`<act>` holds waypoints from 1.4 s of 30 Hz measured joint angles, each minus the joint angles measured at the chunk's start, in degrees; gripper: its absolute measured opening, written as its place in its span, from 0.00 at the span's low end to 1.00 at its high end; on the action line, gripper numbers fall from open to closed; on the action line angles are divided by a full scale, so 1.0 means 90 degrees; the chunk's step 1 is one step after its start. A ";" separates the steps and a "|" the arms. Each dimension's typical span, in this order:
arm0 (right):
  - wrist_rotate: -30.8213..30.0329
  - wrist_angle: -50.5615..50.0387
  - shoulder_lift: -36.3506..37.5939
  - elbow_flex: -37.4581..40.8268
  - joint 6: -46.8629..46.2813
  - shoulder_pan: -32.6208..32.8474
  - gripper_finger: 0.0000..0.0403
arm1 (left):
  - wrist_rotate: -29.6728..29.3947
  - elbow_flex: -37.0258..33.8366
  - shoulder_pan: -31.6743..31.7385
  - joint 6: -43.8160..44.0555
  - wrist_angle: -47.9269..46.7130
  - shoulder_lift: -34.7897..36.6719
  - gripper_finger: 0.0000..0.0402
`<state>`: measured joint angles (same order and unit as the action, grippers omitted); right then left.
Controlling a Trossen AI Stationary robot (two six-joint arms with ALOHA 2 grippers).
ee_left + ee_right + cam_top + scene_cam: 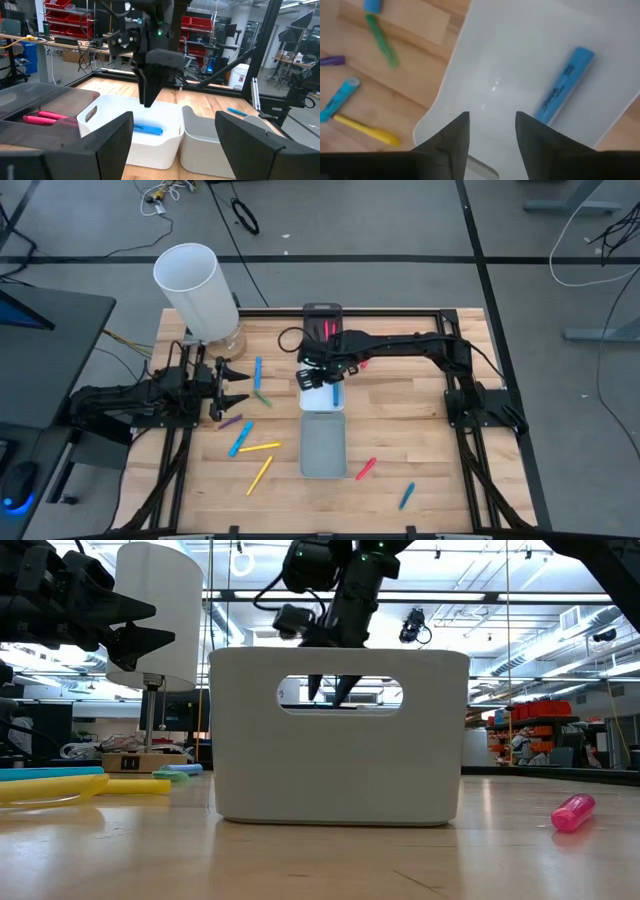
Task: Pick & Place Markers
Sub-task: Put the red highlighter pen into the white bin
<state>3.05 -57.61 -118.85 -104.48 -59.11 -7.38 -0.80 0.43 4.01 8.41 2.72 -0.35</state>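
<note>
I've got the right gripper (491, 131) over the white tray (485, 65), fingers apart and empty — one blue marker (563, 85) lies inside. Red markers (45, 118) sit in the black tray (45, 97); left gripper (234, 383) waits open near the white cylinder (195, 290).

A blue marker (563, 86) is seen against the plain white tray (510, 55). Pink markers (44, 118) are shown in the black tray (30, 100), and the grey tray (323, 445) is unpatterned. On the pale wood-grain worktop (420, 440), yellow markers (259, 460), a green marker (382, 40), a purple marker (331, 60) and light-blue ones (one with a paler cap) (337, 100) are scattered. The tall cylinder (197, 290) is white, the arms black.
</note>
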 joint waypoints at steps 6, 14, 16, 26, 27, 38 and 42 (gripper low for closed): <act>0.0167 -0.0385 0.0000 -0.0245 0.1197 -0.0012 0.39 | 0.0000 -0.0001 -0.0001 0.0001 0.0000 0.0000 0.72; 0.0163 -0.1231 0.0142 -0.0299 0.2388 -0.0140 0.39 | 0.0000 -0.0001 -0.0002 0.0001 0.0000 -0.0002 0.72; 0.0155 -0.1321 0.0232 -0.0299 0.2558 -0.0182 0.39 | 0.0000 -0.0002 -0.0002 -0.0001 0.0000 0.0001 0.72; 0.0080 -0.1543 0.0866 -0.0299 0.2904 -0.0426 0.39 | 0.0000 -0.0002 0.0000 0.0002 0.0003 -0.0002 0.72; 0.0080 -0.1545 0.0928 -0.0299 0.2961 -0.0439 0.39 | 0.0000 0.0000 0.0000 -0.0001 0.0005 0.0000 0.72; 0.0107 -0.1728 0.1301 -0.0299 0.3800 -0.0758 0.39 | 0.0000 -0.0001 0.0000 0.0000 0.0005 -0.0001 0.72; 0.0103 -0.1742 0.1314 -0.0299 0.4325 -0.0956 0.39 | 0.0000 0.0000 -0.0001 0.0001 0.0005 0.0001 0.72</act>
<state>3.98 -73.28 -107.02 -107.18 -20.19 -15.99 -0.80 0.42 4.01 8.42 2.76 -0.34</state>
